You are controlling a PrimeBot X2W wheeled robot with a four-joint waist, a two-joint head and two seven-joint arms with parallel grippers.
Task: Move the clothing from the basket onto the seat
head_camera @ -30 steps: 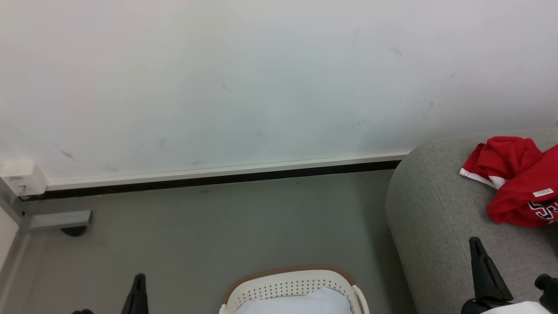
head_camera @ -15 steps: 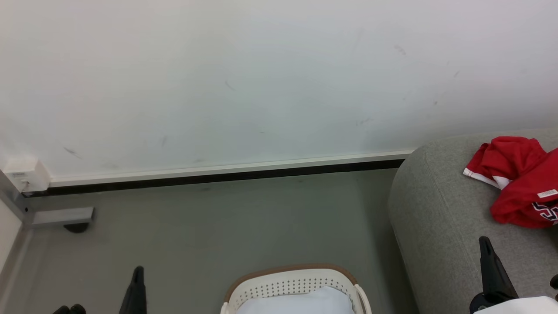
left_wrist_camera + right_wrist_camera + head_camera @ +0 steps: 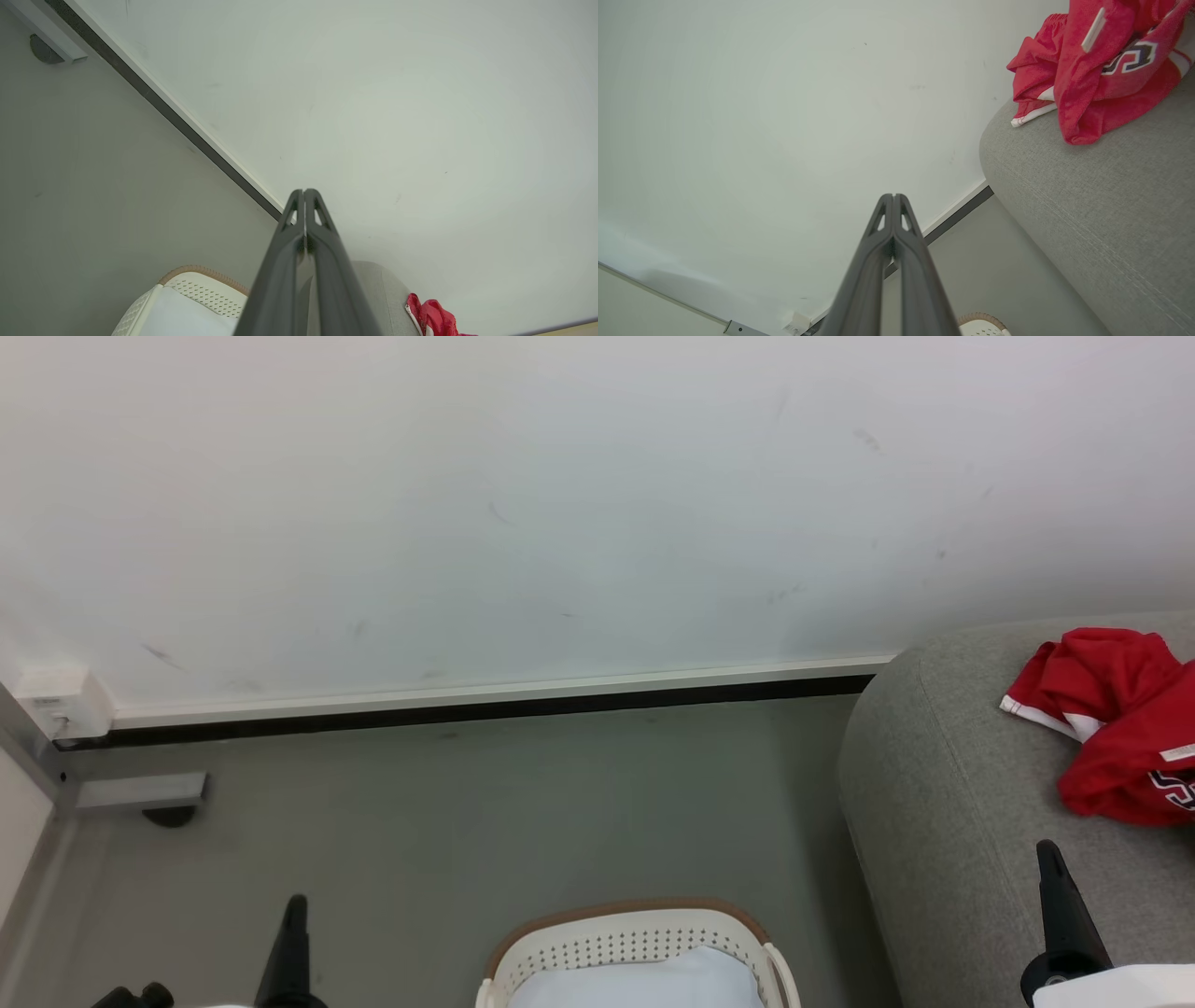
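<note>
My left claw [image 3: 304,192], my right claw [image 3: 893,196]: both closed, empty. Red clothing [image 3: 1111,728] on sofa [image 3: 934,803]. Basket [image 3: 597,947] holds pale pad [image 3: 635,985].

White wall [image 3: 560,504] meets grey floor [image 3: 448,821] along a black-edged baseboard [image 3: 485,695], with a small white box [image 3: 56,702] at its left end.

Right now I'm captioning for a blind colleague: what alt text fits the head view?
Red sports clothing lies on a grey sofa at right; a white perforated basket holding a pale pad stands on the floor at bottom centre. The left tool and right tool point up from the lower corners.
</note>
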